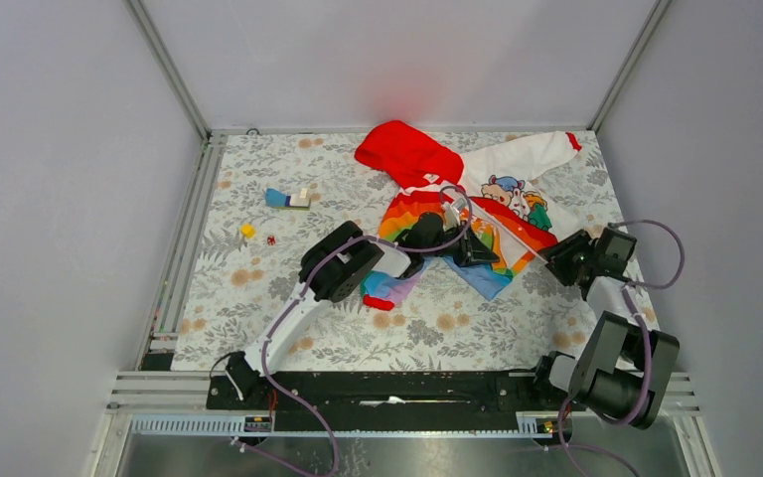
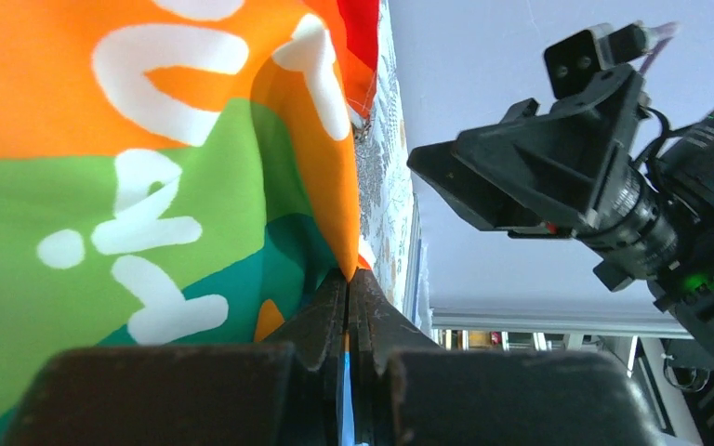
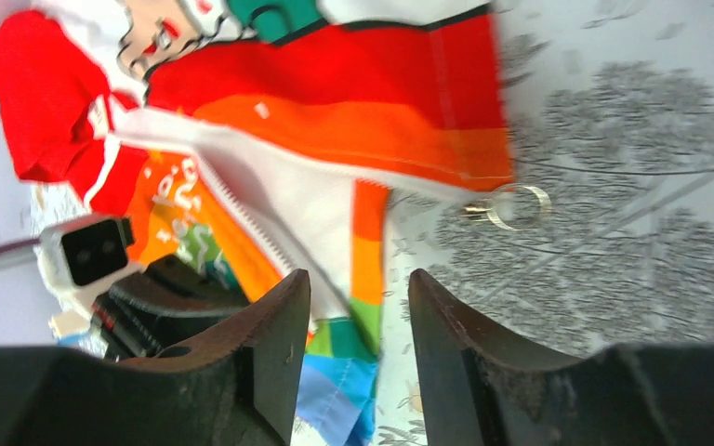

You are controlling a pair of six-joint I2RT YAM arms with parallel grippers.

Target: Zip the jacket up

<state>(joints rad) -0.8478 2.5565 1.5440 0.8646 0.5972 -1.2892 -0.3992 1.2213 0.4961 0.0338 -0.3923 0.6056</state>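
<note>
Jacket [image 1: 502, 199] lies unzipped, rumpled, far-middle of surface [image 1: 258, 258]. My left tool [image 2: 349, 276] is clamped on jacket edge, probably anchoring cloth. My right tool [image 3: 358, 288] is apart, empty, facing metal ring [image 3: 518, 206] at hem, likely the next grab.

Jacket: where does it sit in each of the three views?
Top: jacket lies centre-back on the table.
Left wrist: it fills the left half.
Right wrist: upper left to centre.
Shared landmark: left gripper, shut on the jacket.
</note>
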